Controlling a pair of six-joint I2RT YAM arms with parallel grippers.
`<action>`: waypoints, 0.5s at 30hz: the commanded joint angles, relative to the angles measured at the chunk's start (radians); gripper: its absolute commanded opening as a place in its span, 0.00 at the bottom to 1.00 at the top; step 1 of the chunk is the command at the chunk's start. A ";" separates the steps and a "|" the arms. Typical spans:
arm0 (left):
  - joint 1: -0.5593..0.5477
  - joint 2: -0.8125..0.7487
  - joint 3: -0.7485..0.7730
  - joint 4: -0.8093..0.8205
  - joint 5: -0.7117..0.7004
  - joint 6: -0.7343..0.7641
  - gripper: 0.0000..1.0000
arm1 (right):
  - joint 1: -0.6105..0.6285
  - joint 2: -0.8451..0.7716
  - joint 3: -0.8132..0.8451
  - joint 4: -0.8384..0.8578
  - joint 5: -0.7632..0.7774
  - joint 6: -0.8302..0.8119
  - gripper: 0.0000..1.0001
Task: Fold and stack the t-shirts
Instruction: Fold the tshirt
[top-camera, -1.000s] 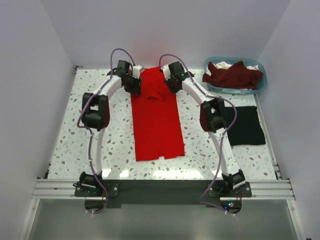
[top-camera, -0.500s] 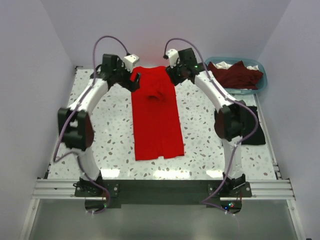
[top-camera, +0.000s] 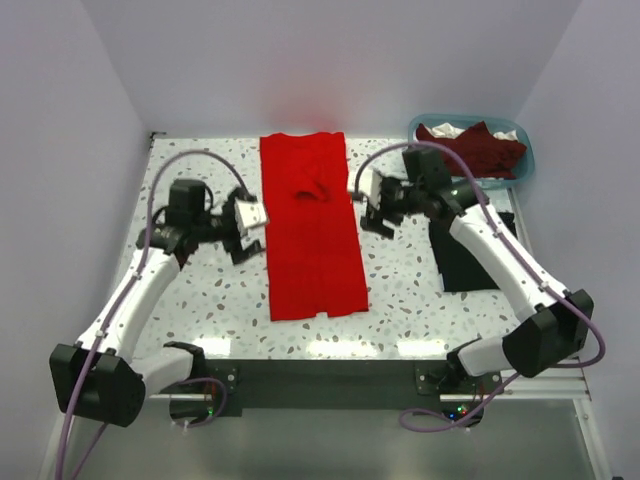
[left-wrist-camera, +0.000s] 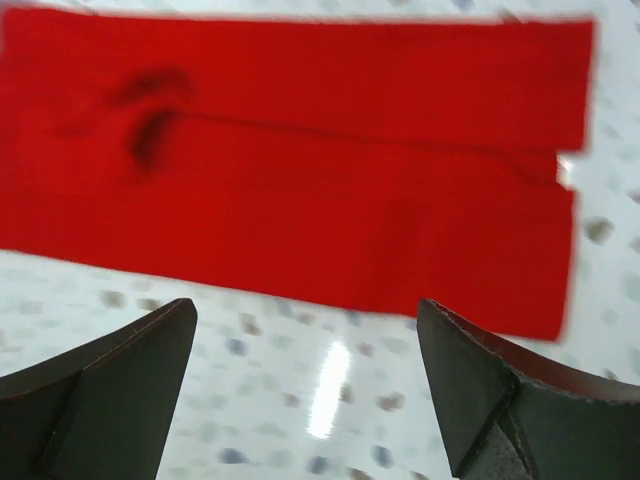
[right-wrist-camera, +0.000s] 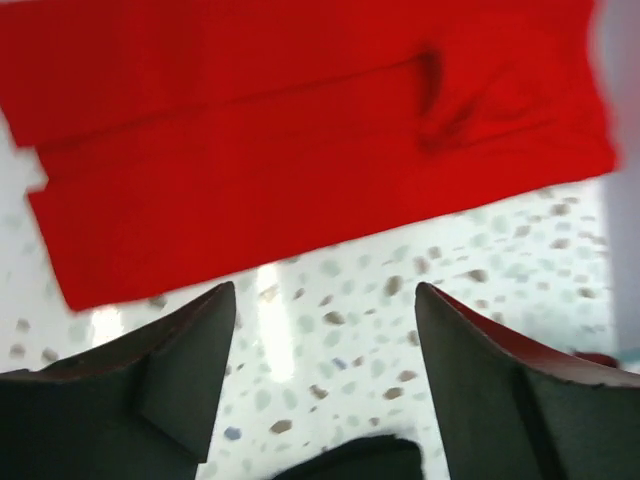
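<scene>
Speckled table (top-camera: 400, 290) under folded red t-shirt (top-camera: 312, 240)

I am operating in a robotics lab test cell. Indicators: plain white walls (top-camera: 330, 60) enclose the speckled desk (top-camera: 400, 290) on three sides. The left arm (top-camera: 135, 300) and right arm (top-camera: 505, 262) are bolted to a black plate (top-camera: 320, 372) at the desk's near edge, with exposed purple cable (top-camera: 190, 154).

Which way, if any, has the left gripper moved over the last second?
Yes. The left gripper has come back from the table's far edge toward its near edge, now beside the red t-shirt's left side, fingers open.
</scene>
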 joint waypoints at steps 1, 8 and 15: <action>-0.068 -0.078 -0.185 -0.192 0.083 0.225 0.96 | 0.036 -0.041 -0.253 -0.132 -0.063 -0.235 0.70; -0.285 -0.184 -0.509 -0.020 -0.055 0.255 0.83 | 0.238 -0.088 -0.608 0.106 0.022 -0.321 0.52; -0.363 -0.117 -0.586 0.089 -0.153 0.257 0.76 | 0.284 0.005 -0.677 0.212 0.054 -0.414 0.48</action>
